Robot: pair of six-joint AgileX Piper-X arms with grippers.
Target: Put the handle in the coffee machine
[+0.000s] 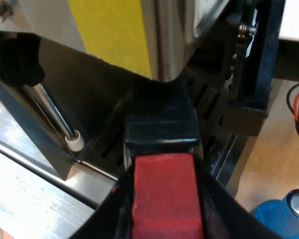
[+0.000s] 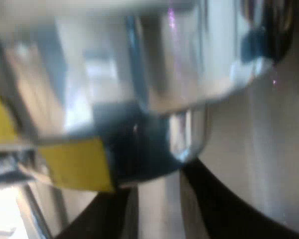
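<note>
The holder's dark handle (image 1: 162,122) runs from under the espresso machine's (image 1: 174,35) shiny metal front back to its red end (image 1: 162,194). My left gripper (image 1: 163,209) is shut on that red end, one black finger on each side. The holder's metal head is hidden under the machine. My right gripper (image 2: 159,209) hangs very close to the machine's rounded metal body (image 2: 154,64), its black fingers (image 2: 229,204) spread apart with nothing between them.
A yellow patch (image 1: 114,30) marks the machine's front; it also shows as a yellow patch (image 2: 74,164) near my right gripper. A steam wand (image 1: 55,112) with a black knob and white tip hangs beside the handle. Below are the slotted drip tray (image 1: 209,99) and a blue tamper (image 1: 284,214).
</note>
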